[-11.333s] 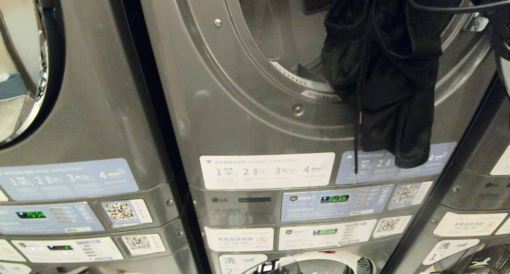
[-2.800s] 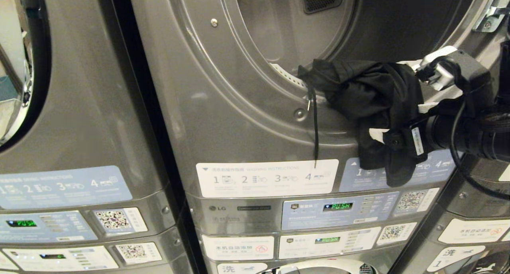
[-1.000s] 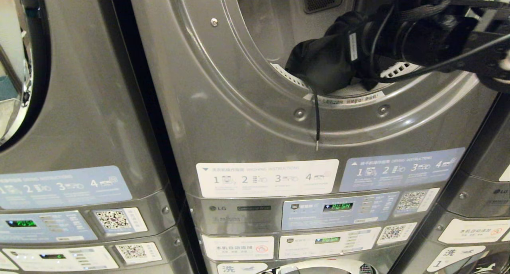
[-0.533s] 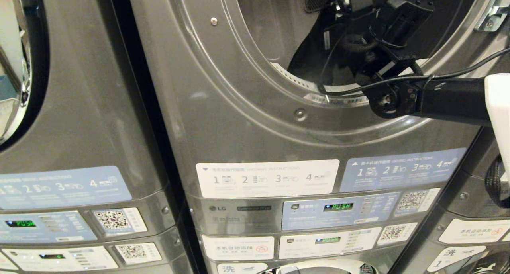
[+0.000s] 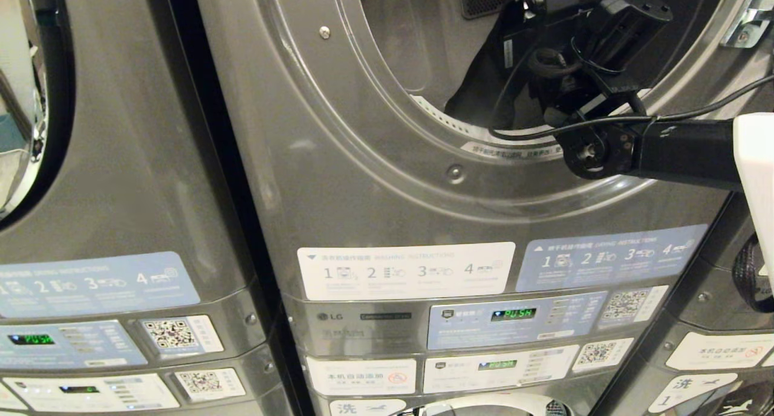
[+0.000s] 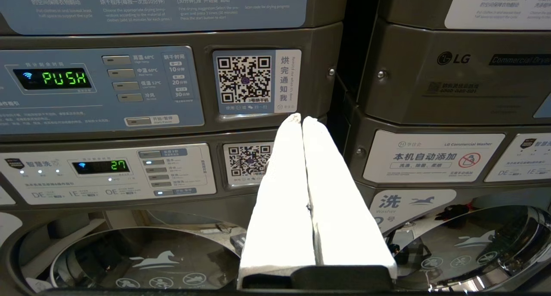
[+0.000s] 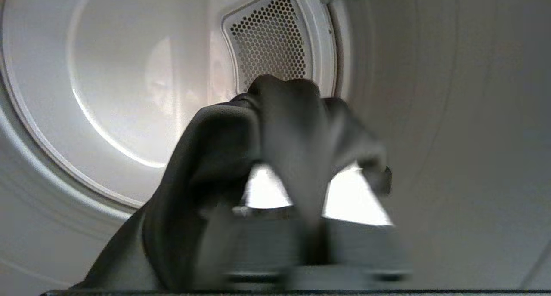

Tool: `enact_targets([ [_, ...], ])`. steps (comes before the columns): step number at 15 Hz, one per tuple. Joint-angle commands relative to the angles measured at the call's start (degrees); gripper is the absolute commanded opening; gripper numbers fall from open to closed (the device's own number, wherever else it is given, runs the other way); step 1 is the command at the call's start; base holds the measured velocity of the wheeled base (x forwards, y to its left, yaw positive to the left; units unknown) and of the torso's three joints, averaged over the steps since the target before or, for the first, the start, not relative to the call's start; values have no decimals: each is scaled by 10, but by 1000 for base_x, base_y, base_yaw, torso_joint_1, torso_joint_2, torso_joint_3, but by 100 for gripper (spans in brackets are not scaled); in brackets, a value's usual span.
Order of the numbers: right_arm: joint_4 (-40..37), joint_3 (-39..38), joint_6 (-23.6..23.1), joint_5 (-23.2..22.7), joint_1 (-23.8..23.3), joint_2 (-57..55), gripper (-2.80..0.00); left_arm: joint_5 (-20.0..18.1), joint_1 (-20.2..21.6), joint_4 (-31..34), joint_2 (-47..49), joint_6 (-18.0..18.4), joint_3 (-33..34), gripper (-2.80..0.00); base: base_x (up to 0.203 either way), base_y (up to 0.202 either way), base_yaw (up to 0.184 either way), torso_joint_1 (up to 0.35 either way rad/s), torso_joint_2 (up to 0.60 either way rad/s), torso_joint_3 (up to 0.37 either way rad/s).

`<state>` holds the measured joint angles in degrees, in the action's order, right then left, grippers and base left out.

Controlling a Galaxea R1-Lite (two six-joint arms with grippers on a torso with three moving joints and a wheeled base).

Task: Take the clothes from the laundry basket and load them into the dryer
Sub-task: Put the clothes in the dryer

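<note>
Black garment [image 7: 275, 128] inside dryer [image 5: 363, 180] drum, draped over right claw [image 7: 301, 192].

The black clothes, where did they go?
The black clothes are inside the dryer drum, draped over the right end effector, in front of the perforated vent. In the head view they show through the round opening.

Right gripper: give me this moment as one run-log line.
right gripper: inside dryer drum | black garment: draped over fingers | release: not confirmed | left gripper: shut, parked by control panels
</note>
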<state>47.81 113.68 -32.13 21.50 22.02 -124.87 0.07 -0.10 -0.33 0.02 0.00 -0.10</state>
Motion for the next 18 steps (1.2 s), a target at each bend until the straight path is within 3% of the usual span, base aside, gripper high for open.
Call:
enact_targets([
  [1, 1, 0, 0, -2, 1, 3, 0, 0, 0, 0, 0, 0, 0, -280, 0, 0, 0, 0, 0, 0],
  [5, -63, 0, -3, -9, 2, 21, 0, 0, 0, 0, 0, 0, 0, -280, 0, 0, 0, 0, 0, 0],
  [8, -191, 0, 28, -26, 12, 80, 0, 0, 0, 0, 0, 0, 0, -280, 0, 0, 0, 0, 0, 0],
  [10, -348, -1, 94, -28, 28, 135, 0, 0, 0, 0, 0, 0, 0, -280, 0, 0, 0, 0, 0, 0],
  [13, -594, -7, 232, -51, 44, 209, 0, 0, 0, 0, 0, 0, 0, -280, 0, 0, 0, 0, 0, 0],
  [14, -644, -12, 280, -64, 47, 229, 0, 0, 0, 0, 0, 0, 0, -280, 0, 0, 0, 0, 0, 0],
  [16, -712, -14, 344, -73, 43, 240, 0, 0, 0, 0, 0, 0, 0, -280, 0, 0, 0, 0, 0, 0],
  [18, -679, -11, 360, -75, 32, 229, 0, 0, 0, 0, 0, 0, 0, -280, 0, 0, 0, 0, 0, 0],
])
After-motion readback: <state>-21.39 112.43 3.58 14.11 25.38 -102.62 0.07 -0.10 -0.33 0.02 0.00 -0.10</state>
